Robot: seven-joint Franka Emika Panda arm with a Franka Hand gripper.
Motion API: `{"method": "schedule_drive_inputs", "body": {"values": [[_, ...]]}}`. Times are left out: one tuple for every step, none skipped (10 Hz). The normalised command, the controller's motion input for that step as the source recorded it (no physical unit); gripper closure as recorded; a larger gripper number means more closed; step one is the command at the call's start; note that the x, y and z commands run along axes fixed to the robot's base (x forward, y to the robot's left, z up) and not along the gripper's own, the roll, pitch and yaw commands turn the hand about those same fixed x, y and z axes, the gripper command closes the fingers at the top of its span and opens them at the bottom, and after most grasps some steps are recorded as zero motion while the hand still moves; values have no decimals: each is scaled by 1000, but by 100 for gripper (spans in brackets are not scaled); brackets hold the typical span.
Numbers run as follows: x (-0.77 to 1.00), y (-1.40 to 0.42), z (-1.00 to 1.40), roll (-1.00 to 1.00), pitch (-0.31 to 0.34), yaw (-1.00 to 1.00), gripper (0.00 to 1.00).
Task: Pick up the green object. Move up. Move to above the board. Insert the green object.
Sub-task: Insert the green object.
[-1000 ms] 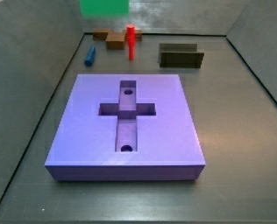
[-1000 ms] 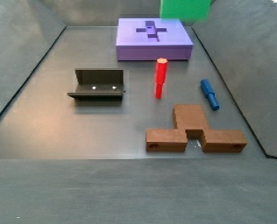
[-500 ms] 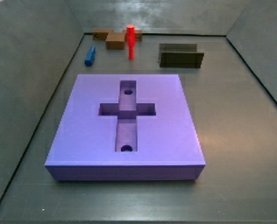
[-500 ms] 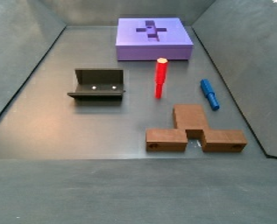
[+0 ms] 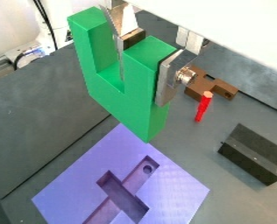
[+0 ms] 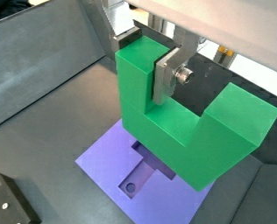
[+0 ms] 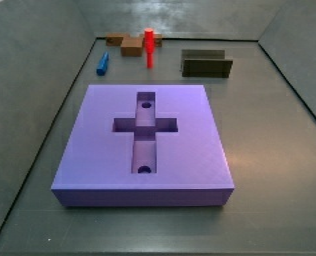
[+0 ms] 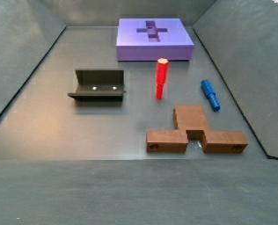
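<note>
The gripper (image 5: 144, 63) clamps one prong of the green object (image 5: 117, 77), hanging above the board (image 5: 129, 182). Both side views show the board (image 7: 145, 140) and other things, no gripper or green object.

Green object (image 5: 120, 83), purple-blue board (image 7: 145, 145)

1. Side view, raised, close behind the board (image 7: 145, 135), facing across it toward the red peg (image 7: 149, 46) and dark box (image 7: 206, 64) at the far wall.
2. Side view from the opposite end: brown block (image 8: 195, 130) nearest, board (image 8: 155, 39) farthest.
3. Both wrist views look steeply down past the gripper (image 5: 145, 70) (image 6: 151, 63) and green object (image 5: 124, 77) (image 6: 190, 123), apparently high above the board.
</note>
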Motion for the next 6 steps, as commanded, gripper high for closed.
{"method": "schedule_drive_inputs", "body": {"values": [[0, -20, -249, -1, -39, 0, 100], [0, -120, -451, 0, -89, 0, 100], [0, -191, -626, 80, -116, 0, 100], [0, -229, -857, 37, -187, 0, 100], [9, -183, -874, 6, -194, 0, 100], [20, -120, -880, 0, -189, 0, 100]]}}
